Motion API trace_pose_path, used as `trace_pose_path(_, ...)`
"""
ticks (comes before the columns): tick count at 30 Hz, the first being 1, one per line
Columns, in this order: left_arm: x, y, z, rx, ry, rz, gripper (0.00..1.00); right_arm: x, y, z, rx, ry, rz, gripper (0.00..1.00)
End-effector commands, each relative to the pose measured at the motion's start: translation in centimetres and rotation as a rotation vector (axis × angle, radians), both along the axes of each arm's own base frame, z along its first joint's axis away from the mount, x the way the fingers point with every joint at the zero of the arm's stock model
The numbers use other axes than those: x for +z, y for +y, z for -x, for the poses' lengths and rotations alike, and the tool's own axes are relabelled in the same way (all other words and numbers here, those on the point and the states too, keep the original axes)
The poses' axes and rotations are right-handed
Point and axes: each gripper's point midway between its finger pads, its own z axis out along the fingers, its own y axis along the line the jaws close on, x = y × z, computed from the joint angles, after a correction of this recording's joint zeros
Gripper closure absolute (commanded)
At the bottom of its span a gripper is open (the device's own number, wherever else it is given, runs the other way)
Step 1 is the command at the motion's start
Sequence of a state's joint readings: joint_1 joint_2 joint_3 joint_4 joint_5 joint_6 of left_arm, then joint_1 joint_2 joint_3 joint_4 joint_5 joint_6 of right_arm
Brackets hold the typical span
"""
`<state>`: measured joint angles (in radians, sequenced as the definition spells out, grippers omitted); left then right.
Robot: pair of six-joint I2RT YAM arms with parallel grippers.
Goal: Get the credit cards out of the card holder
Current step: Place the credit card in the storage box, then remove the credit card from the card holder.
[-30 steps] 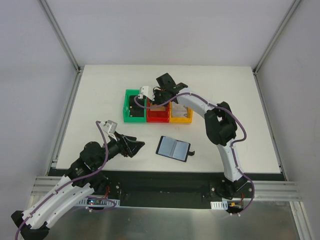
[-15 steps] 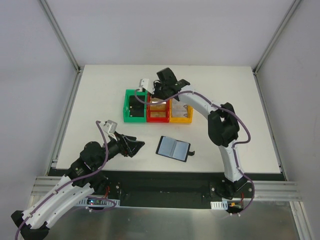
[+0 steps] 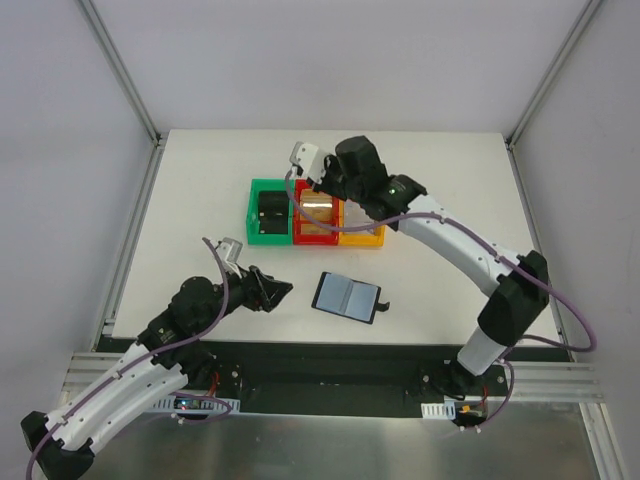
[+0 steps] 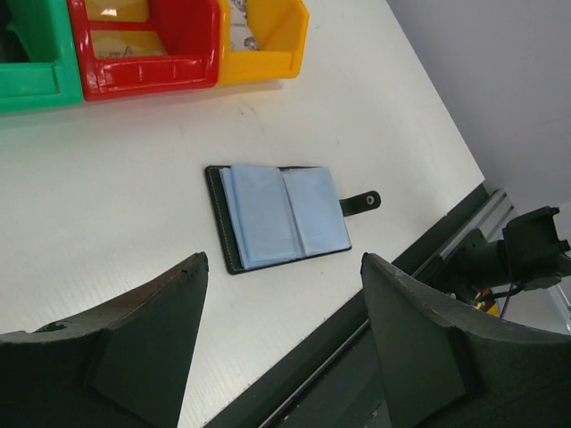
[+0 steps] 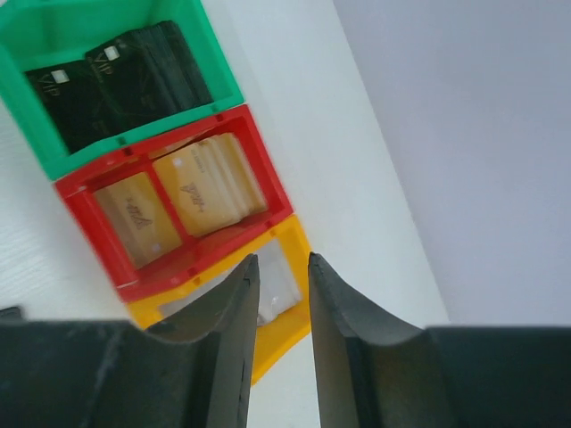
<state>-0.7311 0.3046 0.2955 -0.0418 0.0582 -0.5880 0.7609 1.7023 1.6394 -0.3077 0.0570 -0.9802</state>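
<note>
The card holder [image 3: 347, 296] lies open and flat on the white table, showing two bluish-grey panels and a small black tab [image 4: 361, 203]. It also shows in the left wrist view [image 4: 285, 214]. Tan-gold credit cards [image 5: 210, 183] lie in the red bin [image 3: 315, 236]. Pale grey-white cards [image 5: 284, 283] lie in the yellow bin [image 3: 362, 238]. My left gripper [image 3: 277, 290] is wide open and empty just left of the holder, with dark fingertips [image 4: 187, 276]. My right gripper [image 3: 325, 188] hovers above the red and yellow bins, jaws narrowly apart and empty [image 5: 280, 260].
A green bin [image 3: 268, 238] left of the red one holds flat black cards [image 5: 116, 85]. The three bins stand in a row at mid-table. The table's near edge and a metal rail [image 4: 419, 267] lie just beyond the holder.
My right arm has swung its elbow out to the right and the gripper has risen from the red bin. My left gripper has edged slightly toward the holder.
</note>
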Motion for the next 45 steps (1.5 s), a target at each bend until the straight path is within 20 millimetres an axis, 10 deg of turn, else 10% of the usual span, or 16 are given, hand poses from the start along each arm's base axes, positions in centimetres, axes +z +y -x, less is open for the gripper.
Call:
trace_pose_path(1,0.3,-0.6,-0.6,0.006,0.034,0.015,0.31,-1.5,-2.5,3.3,-0.182,0.079,-0.068,0.69)
trace_pose_path(6,-0.5,-1.9,-0.3,-0.046,0.089,0.025,0.31,-2.9,-6.7,7.2,-0.392,0.203,-0.269,0.63)
trace_pose_path(13,-2.3,-4.2,0.1,-0.133,0.191,0.043,0.32,-7.1,-9.6,12.3,-0.485,0.66,-0.742,0.01)
trace_pose_path(22,-4.5,-7.3,0.6,-0.2,0.27,-0.028,0.36,-14.0,-11.6,16.3,-0.623,0.661,-0.692,0.01)
trace_pose_path(28,-5.3,-8.3,0.0,-0.201,0.293,-0.032,0.39,-18.1,-12.3,18.8,-0.714,0.693,-0.561,0.24)
trace_pose_path(34,-5.1,-9.2,-0.9,-0.207,0.294,-0.048,0.41,-20.3,-11.1,20.4,-0.673,0.795,-0.631,0.73)
trace_pose_path(45,-7.4,-11.4,-2.4,-0.213,0.369,-0.1,0.46,-22.5,-11.2,21.2,-0.67,0.824,-0.608,0.81)
